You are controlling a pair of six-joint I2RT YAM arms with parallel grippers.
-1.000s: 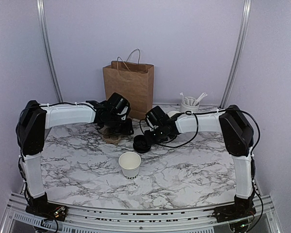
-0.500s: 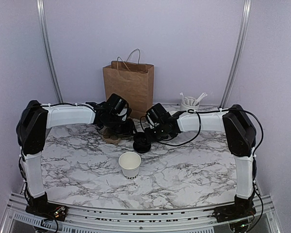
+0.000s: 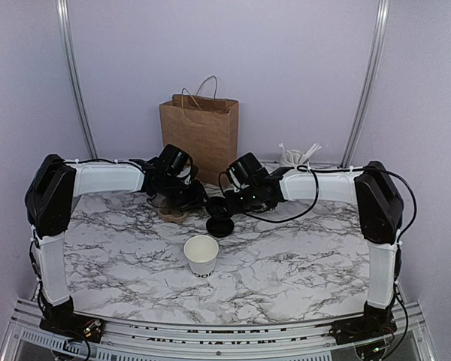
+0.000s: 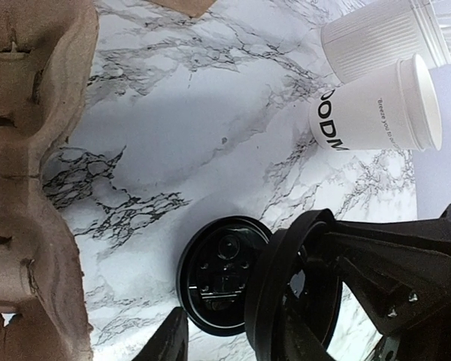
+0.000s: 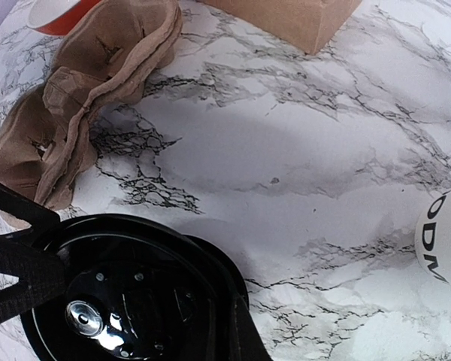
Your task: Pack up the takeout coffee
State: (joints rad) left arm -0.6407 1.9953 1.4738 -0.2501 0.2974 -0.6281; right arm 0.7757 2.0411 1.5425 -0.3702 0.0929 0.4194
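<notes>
The takeout coffee cup (image 3: 201, 254) (image 4: 376, 105) is a small white paper cup with dark lettering, standing open on the marble near the middle. My right gripper (image 3: 224, 204) (image 5: 227, 331) is shut on the rim of a black lid (image 5: 120, 293) (image 4: 286, 301) and holds it tilted just above the table. A second black lid (image 3: 220, 226) (image 4: 219, 280) lies flat on the marble under it. My left gripper (image 3: 191, 198) (image 4: 233, 347) hovers open beside that lid with nothing in it; both of its fingers (image 4: 165, 342) show.
A brown pulp cup carrier (image 3: 171, 211) (image 4: 30, 150) (image 5: 83, 98) lies left of the lids. The brown paper bag (image 3: 201, 135) stands at the back. A ribbed white cup of stirrers (image 3: 293, 159) (image 4: 383, 37) is at the back right.
The right gripper has risen and drawn back with one black lid, leaving another on the table. The left gripper has opened a little.
</notes>
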